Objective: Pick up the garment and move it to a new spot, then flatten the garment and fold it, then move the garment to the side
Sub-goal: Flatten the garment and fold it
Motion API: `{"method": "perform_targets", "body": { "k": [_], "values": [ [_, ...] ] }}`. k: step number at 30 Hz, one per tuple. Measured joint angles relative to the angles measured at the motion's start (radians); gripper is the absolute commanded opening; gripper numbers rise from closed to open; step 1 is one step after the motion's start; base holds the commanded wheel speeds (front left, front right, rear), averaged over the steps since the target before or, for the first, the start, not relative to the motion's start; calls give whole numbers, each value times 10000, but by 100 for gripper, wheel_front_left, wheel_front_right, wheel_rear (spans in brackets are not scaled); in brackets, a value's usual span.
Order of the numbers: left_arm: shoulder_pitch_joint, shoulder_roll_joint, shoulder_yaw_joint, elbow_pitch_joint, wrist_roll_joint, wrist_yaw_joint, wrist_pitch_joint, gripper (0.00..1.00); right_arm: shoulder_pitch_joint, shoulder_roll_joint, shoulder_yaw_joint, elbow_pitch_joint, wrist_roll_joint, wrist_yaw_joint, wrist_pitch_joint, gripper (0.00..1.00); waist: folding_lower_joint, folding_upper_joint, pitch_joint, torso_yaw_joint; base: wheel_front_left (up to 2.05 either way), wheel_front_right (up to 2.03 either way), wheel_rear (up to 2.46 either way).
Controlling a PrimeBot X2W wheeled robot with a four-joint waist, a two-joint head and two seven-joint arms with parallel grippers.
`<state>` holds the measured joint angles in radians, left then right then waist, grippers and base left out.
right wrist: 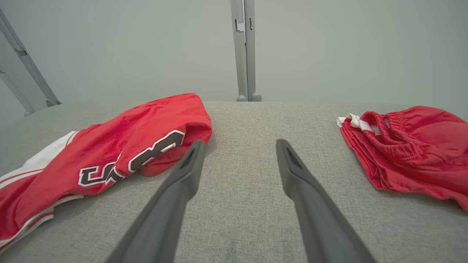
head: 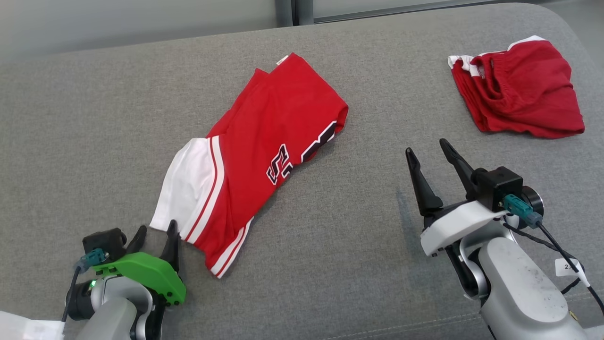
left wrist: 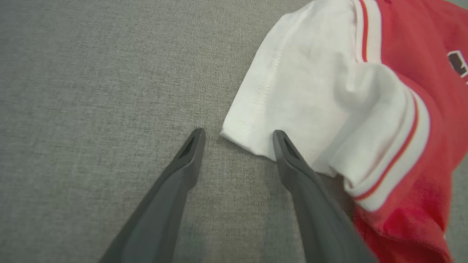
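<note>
Claws: two, both spread wide, empty; left claw (head: 156, 226) at white sleeve (left wrist: 292, 91) corner, right claw (head: 426, 146) well apart.
Garments: two, on grey cushion (head: 358, 264).
Jersey (head: 264, 151): red, striped trim, black lettering, rumpled, centre.
Shorts (head: 524, 89): red, far right.

Green wrist shell (head: 141, 274), dark tapered jaws

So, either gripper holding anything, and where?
Nothing held. Left gripper is open at the white sleeve of the jersey; right gripper is open over the grey cushion.
</note>
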<state>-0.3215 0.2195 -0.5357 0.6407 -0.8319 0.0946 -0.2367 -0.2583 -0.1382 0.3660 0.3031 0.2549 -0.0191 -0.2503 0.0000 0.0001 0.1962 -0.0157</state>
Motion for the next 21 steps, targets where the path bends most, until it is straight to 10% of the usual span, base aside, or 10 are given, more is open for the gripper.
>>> {"method": "perform_targets", "body": {
  "k": [7,21],
  "values": [
    [-334,-180,-31,211,46,15,-4,0,-7,-21,-23,-2,2,-4,0,100,0,0,64,-19,0,0,0],
    [-1197,-378,-224,6,840,-102,-67,0,-50,-201,-309,44,4,-107,0,100,0,0,-6,159,0,0,0]
  ]
}}
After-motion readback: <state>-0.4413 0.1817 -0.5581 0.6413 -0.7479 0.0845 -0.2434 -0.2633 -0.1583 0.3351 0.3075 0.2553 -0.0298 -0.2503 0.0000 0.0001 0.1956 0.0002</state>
